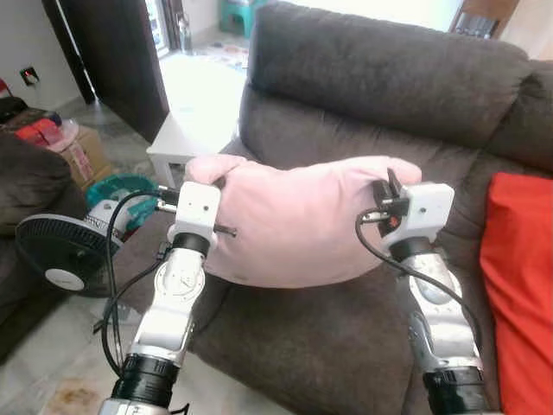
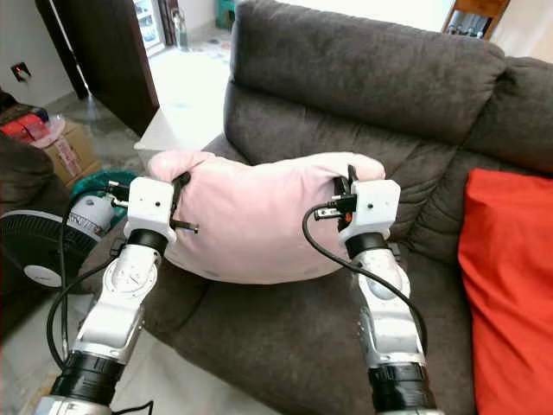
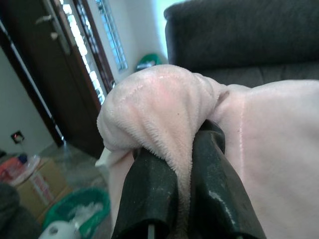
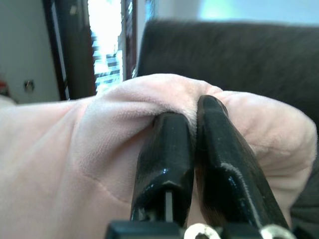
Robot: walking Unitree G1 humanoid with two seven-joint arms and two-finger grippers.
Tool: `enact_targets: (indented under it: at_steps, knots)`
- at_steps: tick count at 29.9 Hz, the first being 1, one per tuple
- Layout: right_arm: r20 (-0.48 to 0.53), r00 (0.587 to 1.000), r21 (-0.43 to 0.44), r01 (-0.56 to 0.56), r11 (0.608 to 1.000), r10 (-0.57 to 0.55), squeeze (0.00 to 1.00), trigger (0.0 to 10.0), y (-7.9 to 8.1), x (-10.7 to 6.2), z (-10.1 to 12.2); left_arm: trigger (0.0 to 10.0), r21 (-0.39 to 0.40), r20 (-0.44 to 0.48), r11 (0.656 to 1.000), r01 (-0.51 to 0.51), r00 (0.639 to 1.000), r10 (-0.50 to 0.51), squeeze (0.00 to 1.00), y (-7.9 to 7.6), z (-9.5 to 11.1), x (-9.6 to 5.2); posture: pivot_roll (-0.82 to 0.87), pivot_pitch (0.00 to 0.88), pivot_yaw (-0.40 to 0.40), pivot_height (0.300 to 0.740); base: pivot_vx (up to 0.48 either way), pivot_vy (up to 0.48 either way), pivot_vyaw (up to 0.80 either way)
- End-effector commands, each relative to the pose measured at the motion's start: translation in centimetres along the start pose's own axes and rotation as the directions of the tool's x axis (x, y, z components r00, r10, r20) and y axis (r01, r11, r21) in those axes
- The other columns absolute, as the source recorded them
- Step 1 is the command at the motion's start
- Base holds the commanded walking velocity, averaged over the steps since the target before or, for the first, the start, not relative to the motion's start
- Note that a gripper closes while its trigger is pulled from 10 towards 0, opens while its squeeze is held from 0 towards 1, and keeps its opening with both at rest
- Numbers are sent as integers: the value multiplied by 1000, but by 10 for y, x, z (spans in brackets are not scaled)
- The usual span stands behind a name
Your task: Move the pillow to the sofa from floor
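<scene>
One pink pillow (image 1: 302,220), held up in front of the dark grey sofa (image 2: 363,78), above its seat cushion and off the floor. My left gripper (image 3: 185,149) is pinched tight on the pillow's left corner, fabric bunched between both fingers (image 3: 149,189). My right gripper (image 4: 192,129) is clamped the same way on the right corner, fingers (image 4: 167,159) nearly closed with plush squeezed between them. The pillow sags between my two arms. One red cushion (image 1: 518,285) sits at the sofa's right end. Containers on the floor off the sofa's left end: one cardboard box (image 1: 82,156) with red and pink items in it, and one green tub (image 1: 117,186), contents unclear. One black fan (image 1: 65,251) stands next to them.
</scene>
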State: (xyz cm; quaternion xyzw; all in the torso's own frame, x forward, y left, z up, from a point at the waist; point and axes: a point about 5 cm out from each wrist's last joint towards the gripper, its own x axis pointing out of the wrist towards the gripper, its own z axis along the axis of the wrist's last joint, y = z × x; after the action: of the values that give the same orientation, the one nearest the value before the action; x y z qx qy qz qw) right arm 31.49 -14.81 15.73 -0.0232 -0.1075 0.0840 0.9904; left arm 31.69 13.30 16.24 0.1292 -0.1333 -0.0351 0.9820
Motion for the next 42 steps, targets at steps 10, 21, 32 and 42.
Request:
enact_targets:
  at_steps: [10, 21, 32, 42]
  knots:
    - [-38, 997, -90, -65, 994, 62, 0, 10000, 8, 6, 4, 10000, -102, -91, 927, 361, 925, -370, 0, -44, -12, -13, 147, 38, -31, 740, 0, 0, 0]
    - [-53, 996, -104, -77, 992, 72, 0, 10000, 10, 10, 7, 10000, -128, -93, 910, 394, 909, -406, 0, -48, -8, -12, 144, 35, -34, 740, 0, 0, 0]
    - [-163, 981, -125, -130, 984, 109, 0, 10000, 10, 5, -8, 10000, -113, -152, 897, 428, 884, -442, 0, -32, -17, -25, 153, 46, -38, 740, 0, 0, 0]
    - [-200, 969, -120, -173, 978, 147, 0, 10000, 12, 3, -12, 10000, -100, -180, 887, 451, 869, -462, 0, -29, -23, -28, 152, 48, -40, 740, 0, 0, 0]
